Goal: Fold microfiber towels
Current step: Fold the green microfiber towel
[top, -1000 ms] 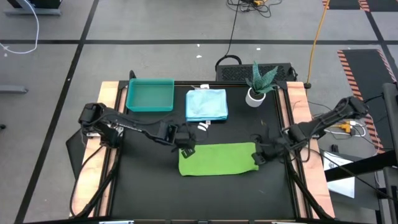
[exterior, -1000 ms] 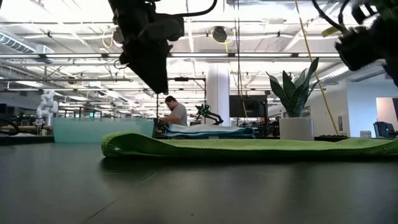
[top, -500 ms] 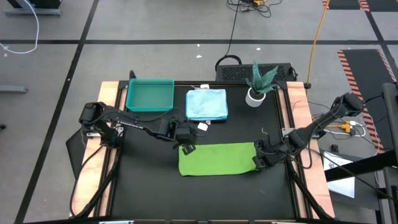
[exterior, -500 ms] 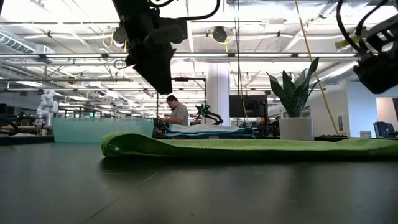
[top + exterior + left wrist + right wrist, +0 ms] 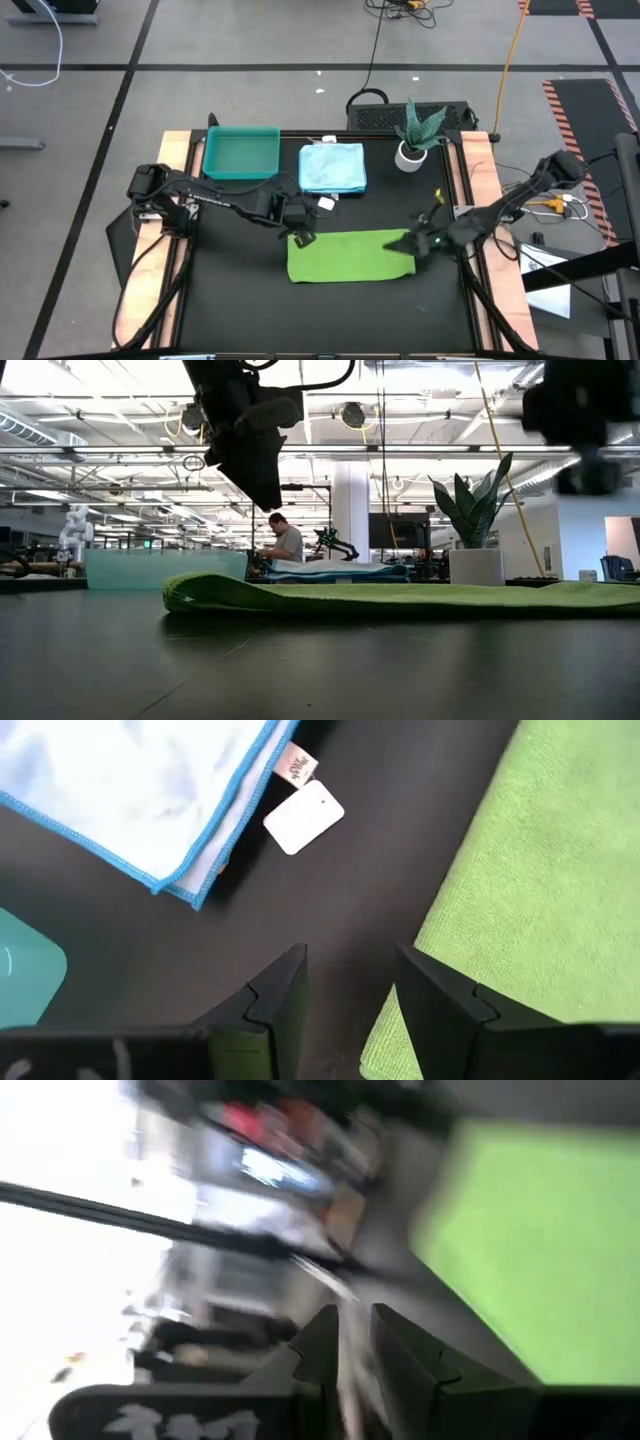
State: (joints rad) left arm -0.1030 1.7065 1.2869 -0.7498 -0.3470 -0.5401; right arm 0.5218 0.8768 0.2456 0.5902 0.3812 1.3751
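A green towel (image 5: 345,258) lies flat on the black table as a long rectangle; the low view shows its rounded left edge (image 5: 180,592). A pale blue towel (image 5: 333,167), folded, lies at the far middle, its white tag (image 5: 303,816) on the table beside it. My left gripper (image 5: 301,238) hovers open above the green towel's far left corner (image 5: 470,920), with nothing between its fingers. My right gripper (image 5: 415,243) hangs above the towel's right end, pointing level; its fingers (image 5: 322,1342) stand a narrow gap apart and hold nothing.
A teal tray (image 5: 241,152) stands at the far left and a potted plant (image 5: 415,135) at the far right. Wooden rails (image 5: 480,170) border the table's sides. In the low view, a person (image 5: 285,542) sits in the room behind the table.
My right gripper has tipped up from pointing down at the towel's right edge to pointing level, rising and swinging back over the towel's right end. The green towel has stayed flat where it was.
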